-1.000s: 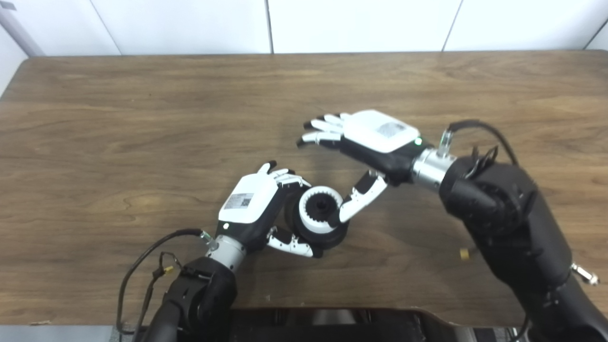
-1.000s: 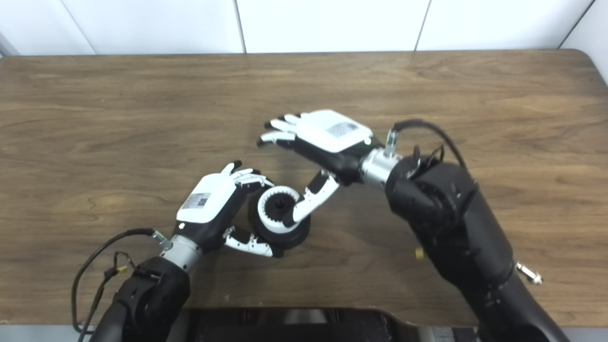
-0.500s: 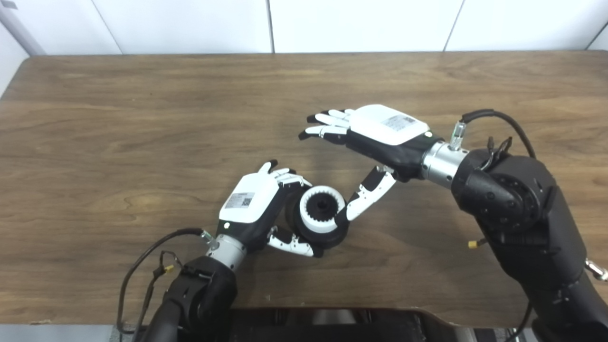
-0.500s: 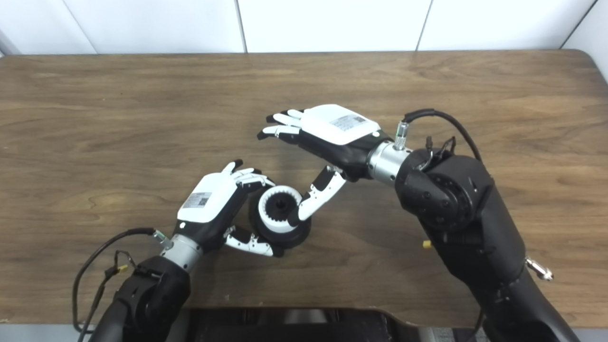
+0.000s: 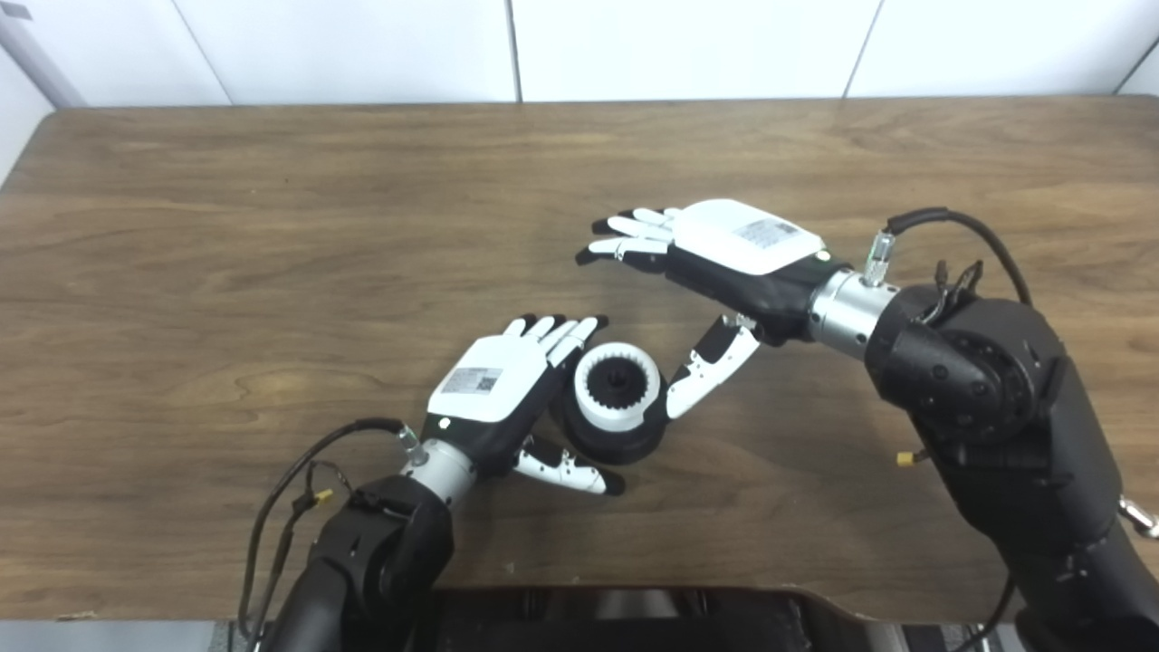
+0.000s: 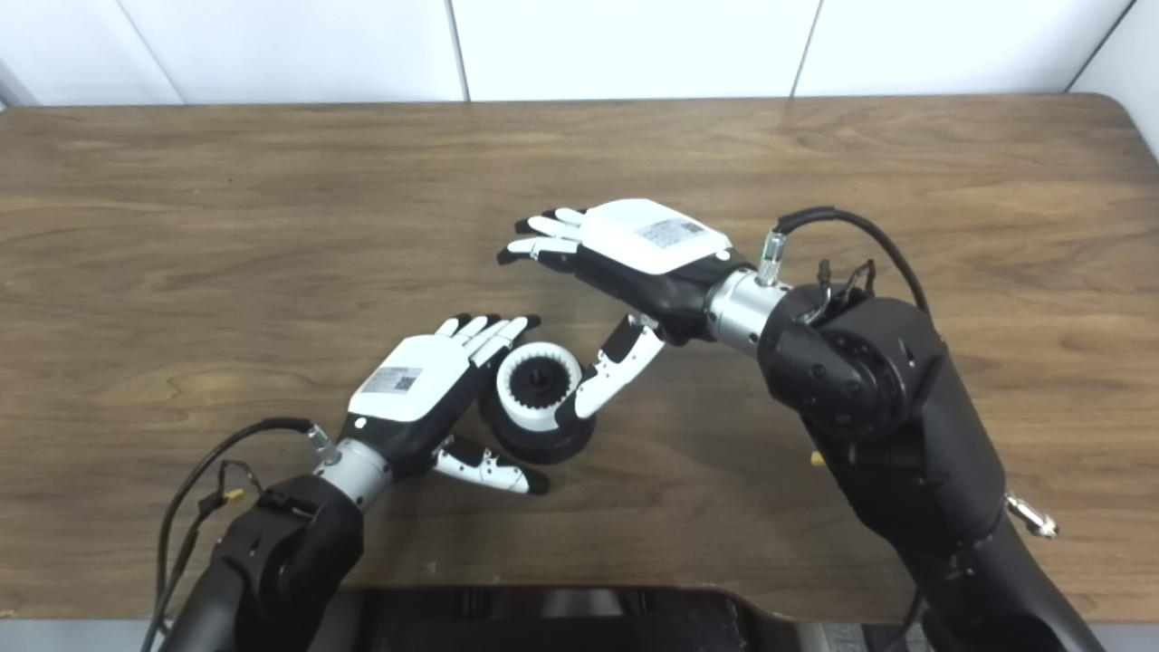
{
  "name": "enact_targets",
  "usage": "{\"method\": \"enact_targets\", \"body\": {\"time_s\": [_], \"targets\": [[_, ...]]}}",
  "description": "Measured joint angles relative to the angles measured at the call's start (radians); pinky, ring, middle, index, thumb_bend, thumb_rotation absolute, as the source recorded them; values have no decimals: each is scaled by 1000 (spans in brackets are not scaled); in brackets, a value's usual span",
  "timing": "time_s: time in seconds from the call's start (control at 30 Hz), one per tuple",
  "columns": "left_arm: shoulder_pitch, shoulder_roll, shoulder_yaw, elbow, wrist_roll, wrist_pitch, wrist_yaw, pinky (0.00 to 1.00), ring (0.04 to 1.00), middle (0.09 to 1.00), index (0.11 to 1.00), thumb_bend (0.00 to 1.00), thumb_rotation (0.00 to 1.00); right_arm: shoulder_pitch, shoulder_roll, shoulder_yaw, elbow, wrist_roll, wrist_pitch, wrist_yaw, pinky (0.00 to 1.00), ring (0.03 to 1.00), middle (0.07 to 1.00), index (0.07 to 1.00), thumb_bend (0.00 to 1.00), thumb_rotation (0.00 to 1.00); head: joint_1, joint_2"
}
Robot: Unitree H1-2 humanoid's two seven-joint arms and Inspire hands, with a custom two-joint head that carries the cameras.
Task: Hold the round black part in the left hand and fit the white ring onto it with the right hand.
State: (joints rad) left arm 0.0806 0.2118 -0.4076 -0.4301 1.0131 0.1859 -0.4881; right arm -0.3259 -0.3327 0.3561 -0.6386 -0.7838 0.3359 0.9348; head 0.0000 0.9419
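Wooden table (image 5: 272, 226) bare beyond ringed black part (image 5: 616, 426).

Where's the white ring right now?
The white ring sits on the round black part on the table, near centre, between the open left hand and right hand.

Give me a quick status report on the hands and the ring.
Left robot hand open beside round black part. Right robot hand open, thumb near part. White ring seated on it. Nothing in the way.

Brown wooden table (image 5: 272, 226) before a white panelled wall (image 5: 362, 45)
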Motion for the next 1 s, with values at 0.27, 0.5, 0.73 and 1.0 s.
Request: {"method": "enact_targets", "body": {"time_s": [0.27, 0.5, 0.73, 1.0], "targets": [[-23, 17, 39, -82, -8, 59, -176, 1000, 1000, 1000, 1000, 1000, 459, 5, -1, -1, -4, 0, 12, 5, 1000, 1000, 981, 898, 1000, 417, 6, -6], [-26, 45, 113, -115, -50, 79, -219, 1000, 1000, 1000, 1000, 1000, 482, 19, -1, -16, -4, 0, 13, 3, 1000, 1000, 982, 900, 1000, 449, 6, -14], [17, 73, 241, -173, -184, 83, -189, 903, 981, 980, 1000, 1000, 536, 45, -8, -56, -10, 25, 49, 5, 1000, 1000, 1000, 937, 1000, 437, 8, -20], [143, 55, 410, -229, -472, 115, -95, 849, 927, 940, 972, 936, 643, 251, -4, -253, -80, 115, 130, -28, 857, 968, 973, 945, 746, 589, -8, -43]]}}
